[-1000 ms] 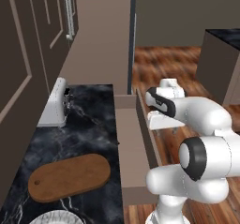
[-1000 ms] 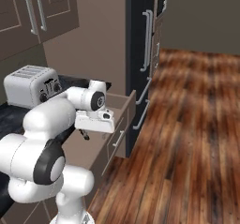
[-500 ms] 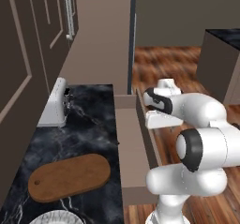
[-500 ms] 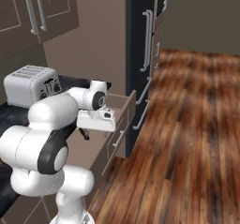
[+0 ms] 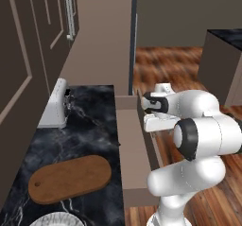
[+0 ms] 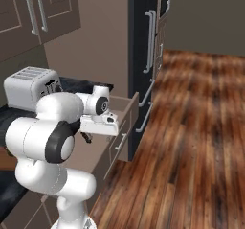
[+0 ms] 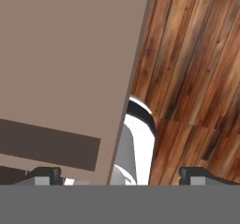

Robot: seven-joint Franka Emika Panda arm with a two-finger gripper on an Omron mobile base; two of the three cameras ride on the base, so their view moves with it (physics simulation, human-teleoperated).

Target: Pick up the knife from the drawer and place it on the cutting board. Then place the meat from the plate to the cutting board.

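The drawer (image 5: 131,147) stands pulled out from under the counter, its flat tan inside bare where I can see it (image 7: 65,54). My gripper (image 7: 123,175) hangs over the drawer's front edge, pointing down, open, with nothing between its fingers (image 7: 44,174). One fingertip is over the drawer, the other over the floor. From the side, the gripper (image 6: 88,136) is just above the drawer front (image 6: 125,115). The cutting board (image 5: 71,178) lies bare on the black counter, and the rim of the plate (image 5: 56,218) shows at the bottom edge. Knife and meat are out of view.
A silver toaster (image 5: 56,104) stands on the counter beyond the board, also seen from the other side (image 6: 31,86). Upper cabinets (image 5: 42,26) hang above. A tall dark cabinet with long handles (image 6: 150,41) rises past the drawer. Wood floor (image 6: 191,142) lies to the right.
The hand has stayed over the drawer front with its jaws open. The arm's elbow has swung round closer to the hand.
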